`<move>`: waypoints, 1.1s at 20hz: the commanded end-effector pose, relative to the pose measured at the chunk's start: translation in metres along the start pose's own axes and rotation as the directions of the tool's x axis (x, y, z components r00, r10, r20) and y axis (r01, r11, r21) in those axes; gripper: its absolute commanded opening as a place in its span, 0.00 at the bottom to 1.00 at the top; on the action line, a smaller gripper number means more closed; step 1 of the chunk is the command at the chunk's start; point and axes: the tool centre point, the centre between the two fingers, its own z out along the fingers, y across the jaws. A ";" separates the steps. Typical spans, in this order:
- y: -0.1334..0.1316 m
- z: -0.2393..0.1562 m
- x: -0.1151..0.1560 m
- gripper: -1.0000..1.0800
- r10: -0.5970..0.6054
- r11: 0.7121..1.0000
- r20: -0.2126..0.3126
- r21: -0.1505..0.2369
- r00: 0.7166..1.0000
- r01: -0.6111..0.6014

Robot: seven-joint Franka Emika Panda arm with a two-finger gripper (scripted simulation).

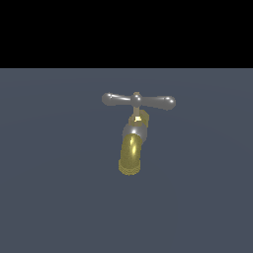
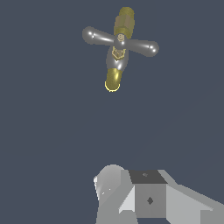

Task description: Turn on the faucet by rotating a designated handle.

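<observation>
Hand (image 2: 131, 197) sits well apart from the faucet (image 1: 132, 143), grip width impossible to tell; the handle (image 2: 120, 42) lies crosswise over the spout, untouched

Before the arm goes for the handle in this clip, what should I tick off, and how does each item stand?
1. Handle in plain view, nothing covering it: ok.
2. Both bulbous ends free to push: ok.
3. Gripper in contact with the handle: not ok, clear floor lies between them in the wrist view.
4. Jaws open or shut: cannot tell, fingertips not shown.
5. Arm in the exterior view: not ok, absent.
6. Faucet spout apart from the crossbar: ok.
</observation>
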 end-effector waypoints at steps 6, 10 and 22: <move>0.002 0.003 0.001 0.00 -0.015 1.000 -0.001 0.000 1.000 0.015; 0.006 0.010 0.003 0.00 -0.049 0.999 -0.002 -0.001 0.999 0.049; 0.033 0.053 0.019 0.00 -0.262 0.965 -0.009 -0.006 0.965 0.262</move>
